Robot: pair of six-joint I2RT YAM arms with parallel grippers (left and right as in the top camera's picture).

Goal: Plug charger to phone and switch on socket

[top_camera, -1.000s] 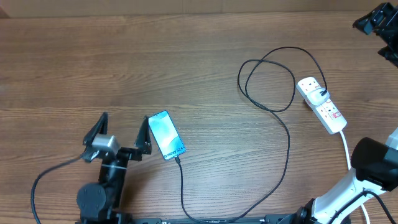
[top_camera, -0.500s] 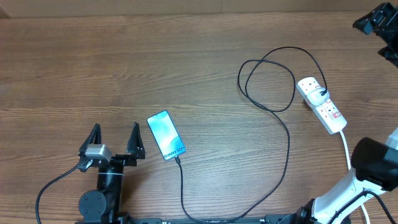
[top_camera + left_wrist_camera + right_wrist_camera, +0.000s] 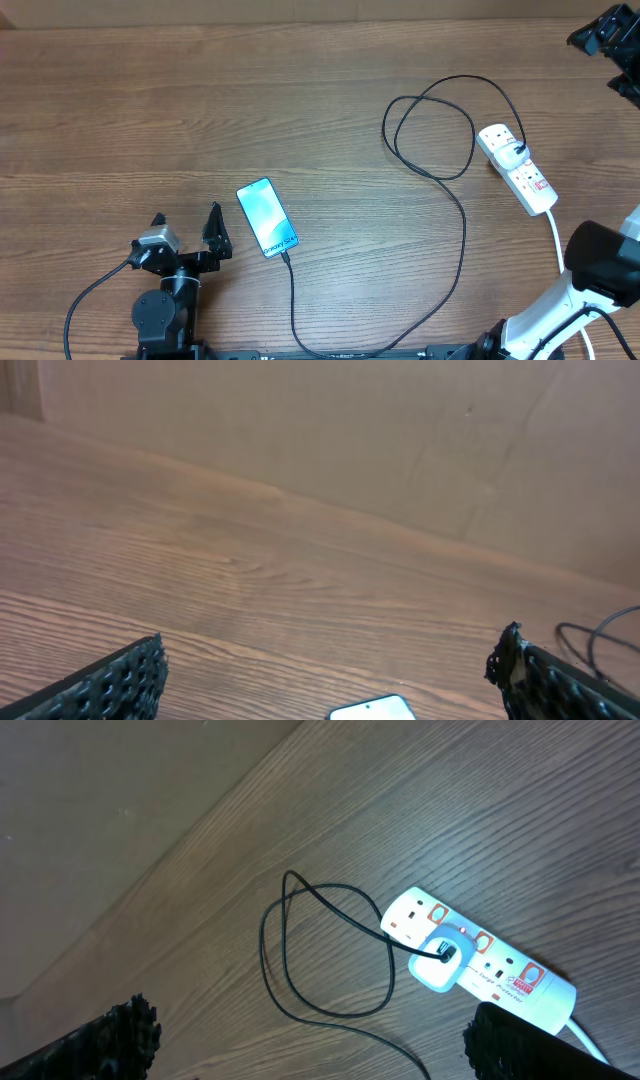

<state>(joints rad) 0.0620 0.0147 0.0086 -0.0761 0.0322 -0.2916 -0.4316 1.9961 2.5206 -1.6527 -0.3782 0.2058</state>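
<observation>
Left gripper [image 3: 186,216] hovers near the table's [image 3: 150,100] front edge, jaws wide apart, just left of the phone [image 3: 267,217]. Phone flat, screen lit. Charger [image 3: 465,235] cable meets the phone's near end, loops across the table, and ends at the socket [image 3: 517,167] far right. Right gripper [image 3: 312,1030] above the socket, fingers spread, holding nothing.

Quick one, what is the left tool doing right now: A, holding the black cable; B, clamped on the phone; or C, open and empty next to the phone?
C: the left tool has its fingers spread wide with nothing between them, and the phone lies apart from it, off to one side.
</observation>
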